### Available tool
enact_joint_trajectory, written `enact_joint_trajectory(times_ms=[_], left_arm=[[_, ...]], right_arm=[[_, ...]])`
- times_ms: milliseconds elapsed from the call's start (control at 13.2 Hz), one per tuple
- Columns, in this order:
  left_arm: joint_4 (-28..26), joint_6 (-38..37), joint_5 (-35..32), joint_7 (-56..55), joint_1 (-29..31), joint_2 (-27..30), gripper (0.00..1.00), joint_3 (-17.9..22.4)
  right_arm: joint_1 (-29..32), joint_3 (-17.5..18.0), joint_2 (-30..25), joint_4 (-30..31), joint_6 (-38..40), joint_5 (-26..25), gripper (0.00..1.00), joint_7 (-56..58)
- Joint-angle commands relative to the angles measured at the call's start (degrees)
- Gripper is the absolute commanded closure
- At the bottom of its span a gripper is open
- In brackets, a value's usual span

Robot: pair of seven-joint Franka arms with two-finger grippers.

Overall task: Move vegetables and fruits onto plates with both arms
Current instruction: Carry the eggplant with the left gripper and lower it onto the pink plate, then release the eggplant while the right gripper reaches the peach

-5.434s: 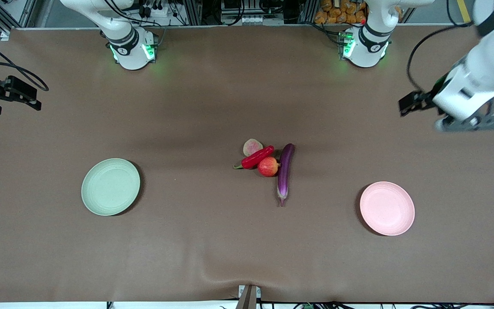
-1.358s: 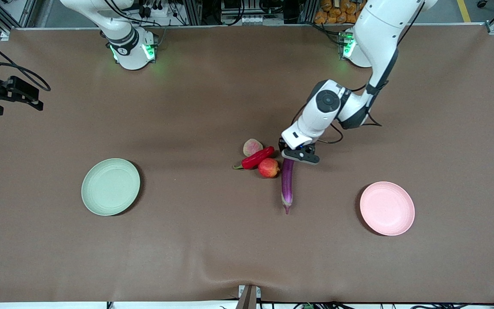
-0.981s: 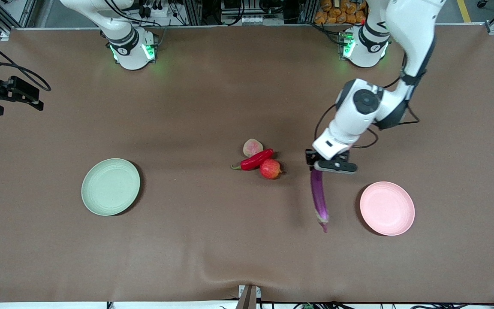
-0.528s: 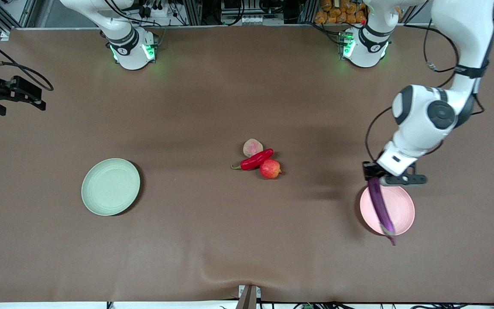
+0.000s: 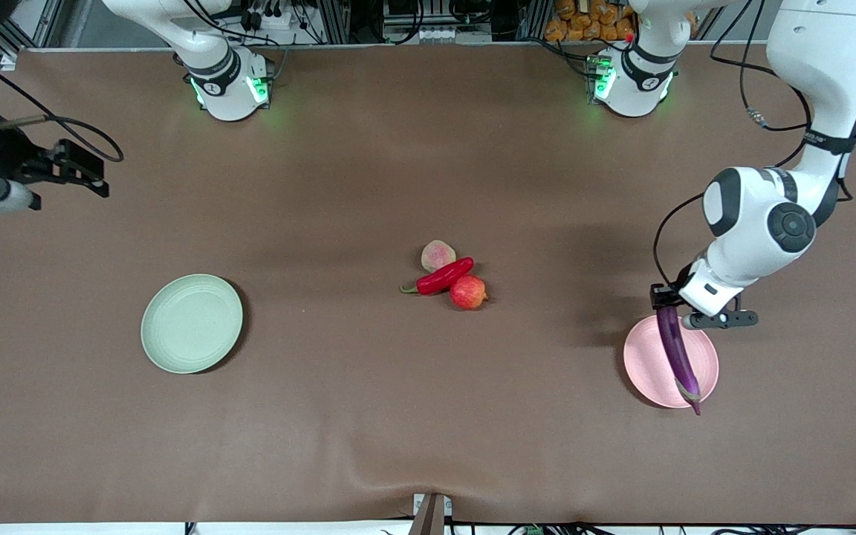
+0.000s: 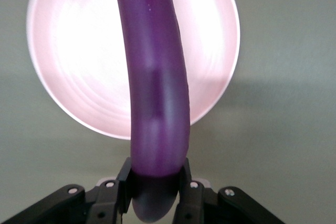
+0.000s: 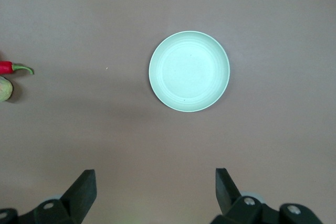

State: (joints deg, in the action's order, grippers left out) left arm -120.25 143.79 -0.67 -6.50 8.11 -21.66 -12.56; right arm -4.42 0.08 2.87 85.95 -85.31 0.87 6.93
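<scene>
Reaching over the pink plate [image 5: 647,371], the left gripper [image 6: 155,195] pinches the eggplant [image 5: 677,355], which extends lengthwise from its fingers; the right gripper [image 7: 152,192] waits agape.

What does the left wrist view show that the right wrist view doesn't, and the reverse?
Only the left wrist view: the left hand shut on the eggplant, hanging over the pink plate.

Only the right wrist view: the right hand open above the table, the green plate with nothing on it, the chili pepper's stem end and a bit of the peach at the frame's edge.

Both: brown table surface under a hand. No object appears in both.
</scene>
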Motion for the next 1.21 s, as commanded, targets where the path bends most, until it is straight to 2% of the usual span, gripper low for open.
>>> enact_joint_trajectory(times_ms=[0,151,226,302,377,528,679,755,981,1132], left_arm=[[-1.0,-0.4,-0.1,0.1,0.0,0.6,1.00,-0.3],[-0.9,-0.4,-0.1,0.2,0.2,0.2,1.00,-0.2],[-0.9,-0.4,-0.1,0.2,0.2,-0.1,0.92,-0.2],[-0.8,-0.4,-0.1,0.1,0.3,-0.1,0.57,-0.2],[-0.4,-0.4,0.0,-0.2,0.4,-0.2,0.01,-0.2],[-0.1,-0.4,0.0,0.2,0.6,0.6,0.00,0.0],[2.7,-4.9,-0.1,0.3,0.8,2.6,0.00,0.0],[6.6,-10.7,-0.1,0.2,0.7,3.2,0.00,0.0],[20.3,-29.4,-0.2,0.1,0.8,3.2,0.00,0.3],[25.9,-33.8,-0.3,0.2,1.3,3.2,0.00,0.3]], right_arm=[[-0.9,-0.1,5.3,-1.7,-0.2,-1.2,0.00,0.6],[-0.7,-0.1,8.4,-2.0,-2.0,-1.1,0.00,0.6],[-0.9,0.0,9.9,-2.0,-4.1,-1.0,0.00,0.5],[-1.5,0.0,11.0,-2.0,-6.3,-0.6,0.00,-0.2],[-3.4,0.1,12.6,-2.0,-9.2,-0.3,0.00,-0.9],[-6.2,0.1,15.6,-2.0,-14.4,0.8,0.00,-8.6],[-8.7,0.1,18.4,-2.0,-17.3,5.5,0.00,-18.6],[-10.5,0.1,19.7,-1.9,-19.9,7.6,0.00,-22.4],[-17.1,0.0,23.7,-1.9,-25.5,7.7,0.00,-34.0],[-20.2,0.0,26.5,-2.0,-28.8,8.0,0.00,-42.2]])
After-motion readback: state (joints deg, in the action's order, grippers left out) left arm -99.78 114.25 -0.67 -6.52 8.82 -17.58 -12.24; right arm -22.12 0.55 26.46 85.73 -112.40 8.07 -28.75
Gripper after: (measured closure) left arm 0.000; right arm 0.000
